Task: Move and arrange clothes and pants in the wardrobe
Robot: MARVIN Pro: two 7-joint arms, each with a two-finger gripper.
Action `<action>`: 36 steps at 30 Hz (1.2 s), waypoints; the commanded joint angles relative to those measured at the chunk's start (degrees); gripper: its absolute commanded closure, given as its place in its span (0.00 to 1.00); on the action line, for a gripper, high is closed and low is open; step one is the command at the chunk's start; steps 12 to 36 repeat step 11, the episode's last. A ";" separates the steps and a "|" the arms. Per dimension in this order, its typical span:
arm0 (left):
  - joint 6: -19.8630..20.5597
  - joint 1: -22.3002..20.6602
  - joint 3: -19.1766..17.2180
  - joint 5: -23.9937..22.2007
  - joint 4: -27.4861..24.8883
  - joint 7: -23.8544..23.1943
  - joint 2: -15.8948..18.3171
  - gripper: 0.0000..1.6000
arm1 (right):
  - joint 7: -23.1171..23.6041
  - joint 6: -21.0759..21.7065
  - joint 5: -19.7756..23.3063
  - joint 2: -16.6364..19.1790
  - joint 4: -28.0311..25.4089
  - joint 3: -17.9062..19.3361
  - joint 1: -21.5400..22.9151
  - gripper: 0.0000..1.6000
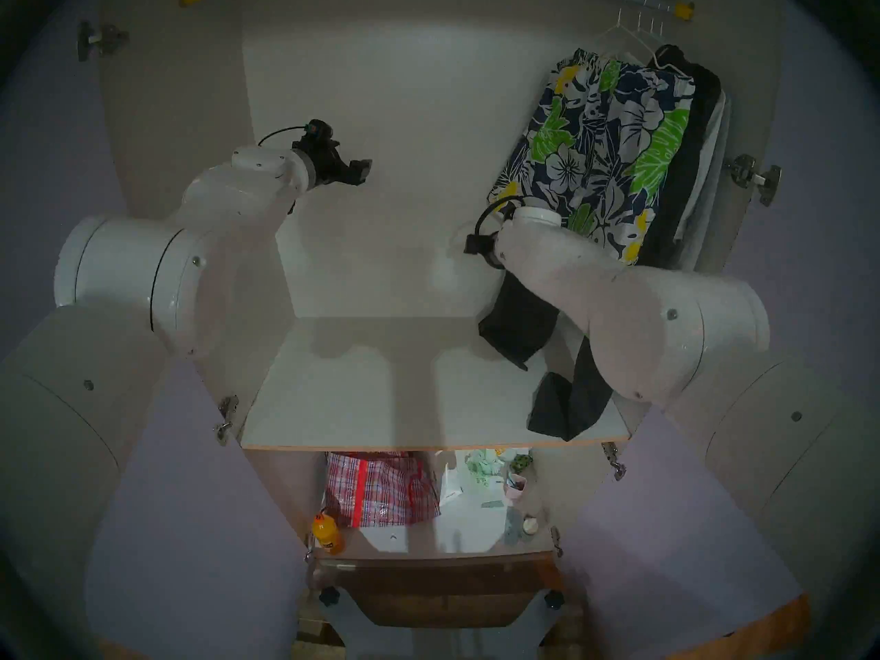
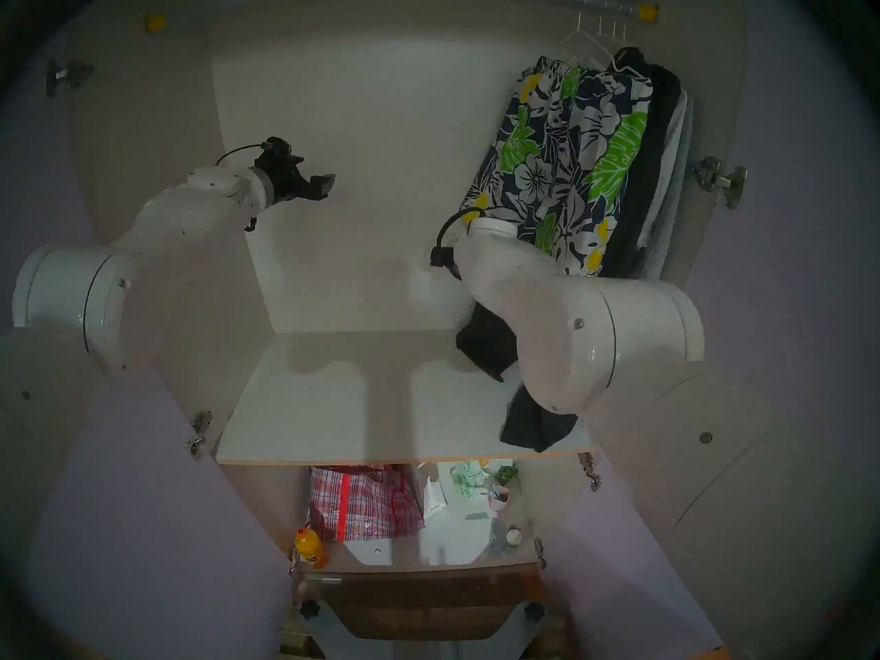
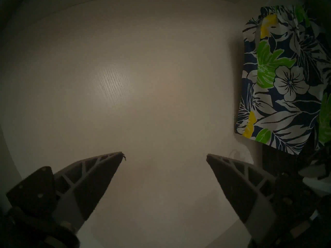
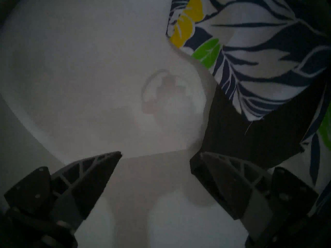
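The wardrobe (image 1: 362,121) has white inner walls, pale lilac doors (image 1: 200,502) on metal hinges (image 1: 752,175), and a rail (image 1: 652,4) with yellow end caps across the top. All garments hang on thin white wire hangers (image 1: 633,30), bunched at the rail's right end. Nearest the rail's middle are the shorts (image 1: 595,154): navy fabric printed with white flowers, green leaves and yellow spots. Directly right of the shorts hang the trousers (image 1: 685,168), plain black and the longest item; their legs reach down to the shelf (image 1: 381,406) below the rail and lie crumpled on its right part. Right of the trousers, against the wardrobe's side wall, a pale garment (image 1: 714,135) shows only as a narrow strip; its detail cannot be told. The shelf is white with a tan front edge. The left gripper (image 3: 164,156) is released, jaws spread wide and holding nothing, facing the bare back wall well left of the shorts and below the rail. The right gripper (image 4: 155,156) is likewise released and holds nothing, positioned just beside the lower hem of the shorts, with the black trousers close to its right finger. Under the shelf sit a plaid bag (image 1: 381,487) and an orange bottle (image 1: 327,533).
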 commanded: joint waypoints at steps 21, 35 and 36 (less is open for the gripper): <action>-0.45 -2.25 -0.21 -0.17 -1.39 0.06 -0.14 0.00 | 5.82 -0.70 -0.49 -0.61 -2.56 -0.73 1.24 0.00; -0.45 -2.25 -0.21 -0.17 -1.39 0.06 -0.14 0.00 | 5.82 -0.70 -0.49 -0.61 -2.56 -0.73 1.24 0.00; -0.45 -2.25 -0.21 -0.17 -1.39 0.06 -0.14 0.00 | 5.82 -0.70 -0.49 -0.61 -2.56 -0.73 1.24 0.00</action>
